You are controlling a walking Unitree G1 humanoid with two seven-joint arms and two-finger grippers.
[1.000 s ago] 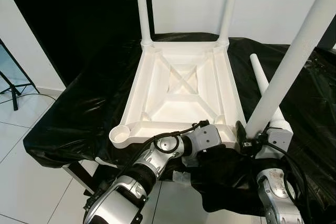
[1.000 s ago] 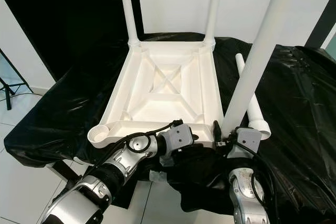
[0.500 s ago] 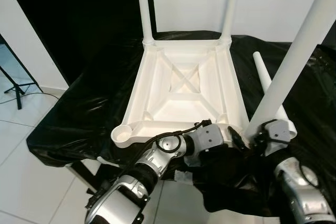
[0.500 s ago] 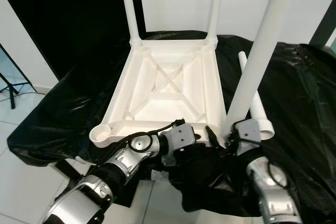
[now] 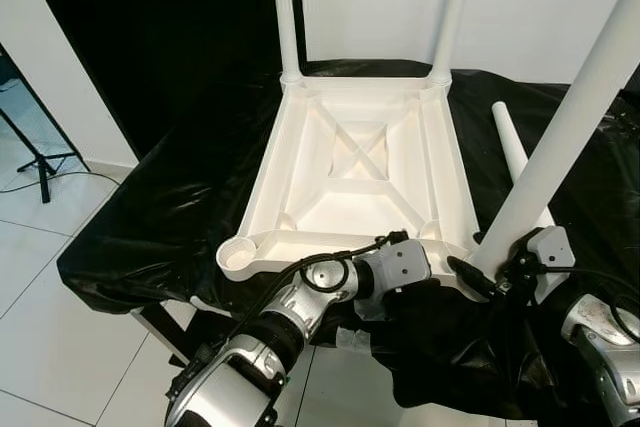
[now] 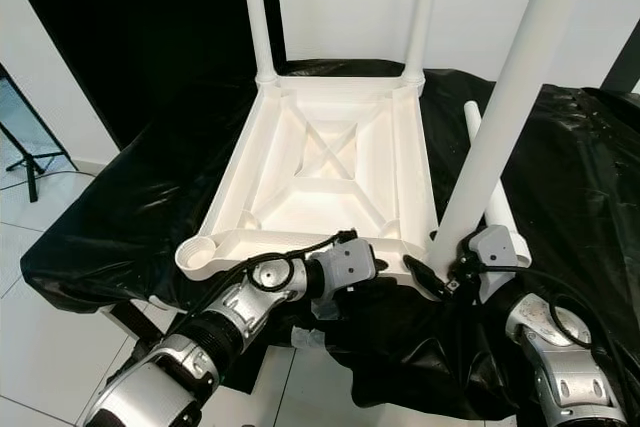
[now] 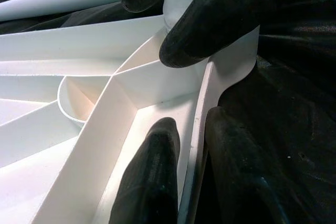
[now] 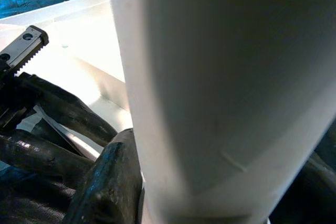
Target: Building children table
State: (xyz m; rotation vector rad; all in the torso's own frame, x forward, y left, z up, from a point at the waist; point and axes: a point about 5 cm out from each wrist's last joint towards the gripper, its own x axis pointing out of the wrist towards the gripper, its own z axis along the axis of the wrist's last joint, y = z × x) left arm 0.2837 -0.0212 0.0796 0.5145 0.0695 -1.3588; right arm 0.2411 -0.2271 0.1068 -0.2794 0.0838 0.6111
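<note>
The white table top (image 5: pixel 350 182) lies upside down on a black-covered bench. Two white legs (image 5: pixel 286 17) (image 5: pixel 452 17) stand in its far corners. My right gripper (image 5: pixel 485 269) is shut on a third leg (image 5: pixel 570 137), which leans up to the right with its foot at the near right corner. In the right wrist view that leg (image 8: pixel 220 77) sits against a black finger (image 8: pixel 110 182). My left gripper (image 7: pixel 189 171) is shut on the table top's near rim, one finger on each side, close to the right gripper's fingers (image 7: pixel 220 19). A fourth leg (image 5: pixel 512 147) lies loose on the cover at the right.
The near left corner socket (image 5: pixel 238 255) is an open round cup. Black plastic sheeting (image 5: pixel 170 207) drapes over the bench edges. White tiled floor (image 5: pixel 60 347) lies to the left, with a tripod foot (image 5: pixel 40 162) on it. A dark doorway and a white wall stand behind.
My right forearm has swung out to the right while its gripper stays on the leg at the near right corner. The camera has shifted slightly. The left gripper has kept its hold.
</note>
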